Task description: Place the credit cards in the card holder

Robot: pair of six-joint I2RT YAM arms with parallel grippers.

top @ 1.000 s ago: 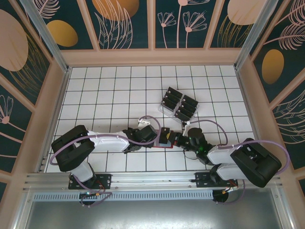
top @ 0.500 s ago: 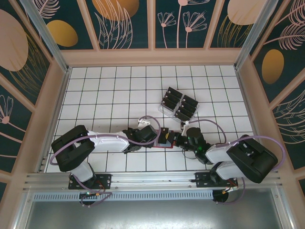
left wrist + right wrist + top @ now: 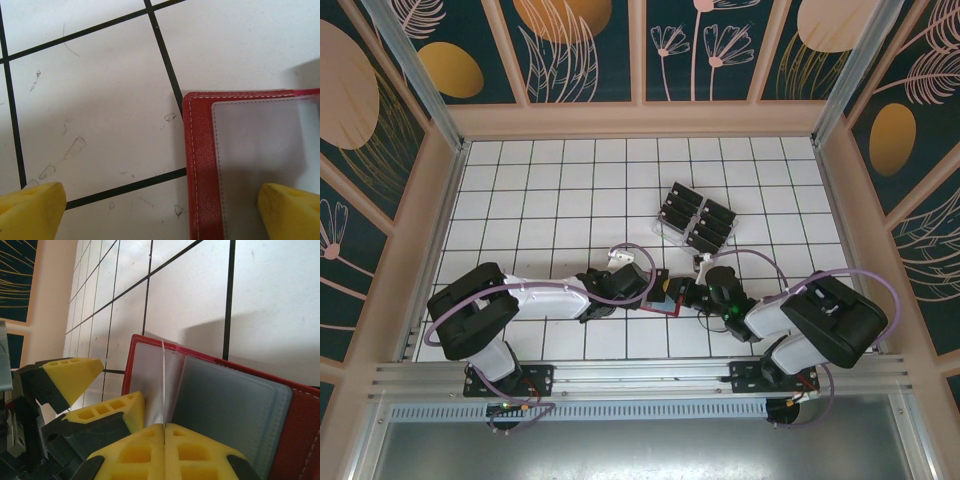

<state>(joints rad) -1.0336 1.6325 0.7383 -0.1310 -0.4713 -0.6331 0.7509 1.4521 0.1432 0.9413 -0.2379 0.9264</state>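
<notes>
While right hand (image 3: 164, 429) pinches black card, right arm (image 3: 832, 322) swung leftward.

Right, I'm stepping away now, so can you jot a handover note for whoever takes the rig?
Left gripper: open, straddling the card holder's edge, one finger over its clear window.
Right gripper: shut on a black card standing edge-on in the open holder.
Credit cards: black ones stand in the clear tray, farther back.
Done: holder lies open.
To do: move cards from tray into holder.
</notes>
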